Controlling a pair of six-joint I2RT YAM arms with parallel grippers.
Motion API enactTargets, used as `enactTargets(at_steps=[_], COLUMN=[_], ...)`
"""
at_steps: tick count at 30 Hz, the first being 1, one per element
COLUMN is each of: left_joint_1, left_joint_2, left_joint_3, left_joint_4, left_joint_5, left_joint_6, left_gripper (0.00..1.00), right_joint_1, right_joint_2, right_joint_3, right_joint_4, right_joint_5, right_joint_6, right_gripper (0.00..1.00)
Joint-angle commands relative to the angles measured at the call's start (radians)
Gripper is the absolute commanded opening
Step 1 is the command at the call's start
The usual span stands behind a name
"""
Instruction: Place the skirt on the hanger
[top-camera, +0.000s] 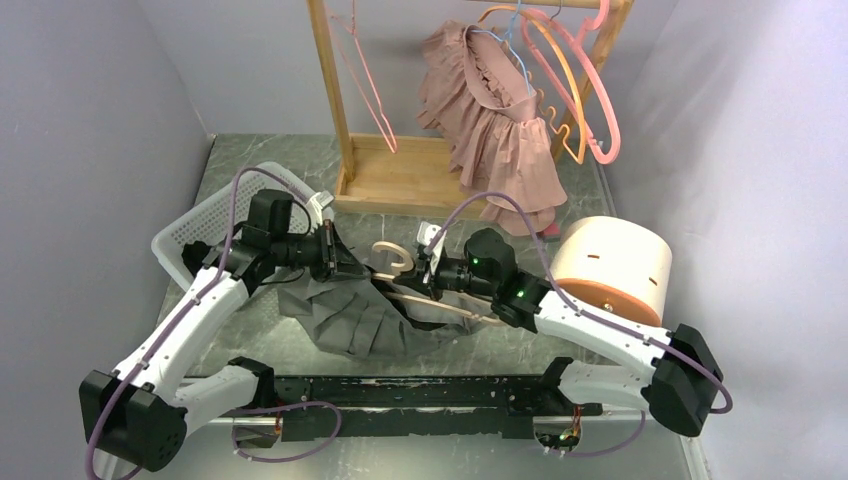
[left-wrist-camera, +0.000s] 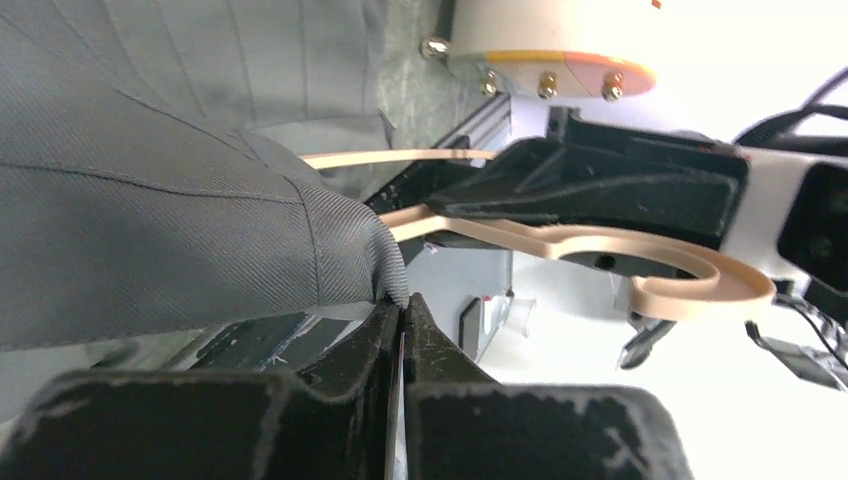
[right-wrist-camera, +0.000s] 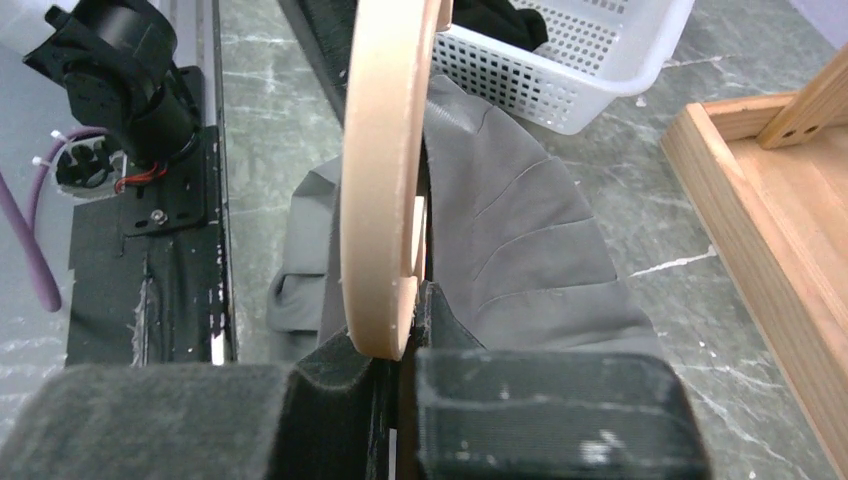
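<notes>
A grey pleated skirt (top-camera: 355, 318) lies crumpled on the table between the two arms. My left gripper (top-camera: 352, 268) is shut on its waistband edge (left-wrist-camera: 385, 262), the fabric pinched at the fingertips (left-wrist-camera: 400, 303). A beige wooden hanger (top-camera: 395, 258) stands over the skirt, its hook toward the left gripper and its bar running right (top-camera: 450, 308). My right gripper (top-camera: 432, 275) is shut on the hanger (right-wrist-camera: 380, 200), whose curved part sits outside the fingers (right-wrist-camera: 400, 335). In the left wrist view the hanger's hook (left-wrist-camera: 690, 285) and the skirt (left-wrist-camera: 150, 200) are close together.
A white perforated basket (top-camera: 215, 215) sits at the left rear. A wooden rack (top-camera: 400, 175) behind holds a pink ruffled garment (top-camera: 495, 130) and coloured hangers (top-camera: 580, 80). A round peach-coloured drum (top-camera: 612, 268) stands at the right. A black strip (top-camera: 420, 395) runs along the near edge.
</notes>
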Motion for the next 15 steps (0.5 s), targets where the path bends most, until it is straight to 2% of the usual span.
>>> enactTargets(at_steps=[1, 8, 15], left_joint_1=[0.004, 0.003, 0.003], left_joint_2=[-0.021, 0.001, -0.002], left_joint_3=[-0.043, -0.097, -0.157], left_joint_4=[0.157, 0.254, 0.46], left_joint_5=[0.183, 0.251, 0.317], left_joint_6=[-0.032, -0.049, -0.149], left_gripper=[0.07, 0.07, 0.07], right_joint_1=[0.008, 0.008, 0.008], right_joint_2=[0.007, 0.058, 0.076], right_joint_3=[-0.041, -0.097, -0.143], right_joint_4=[0.296, 0.457, 0.587], right_joint_5=[0.003, 0.036, 0.034], right_joint_6=[0.033, 0.049, 0.078], right_gripper=[0.0, 0.0, 0.0])
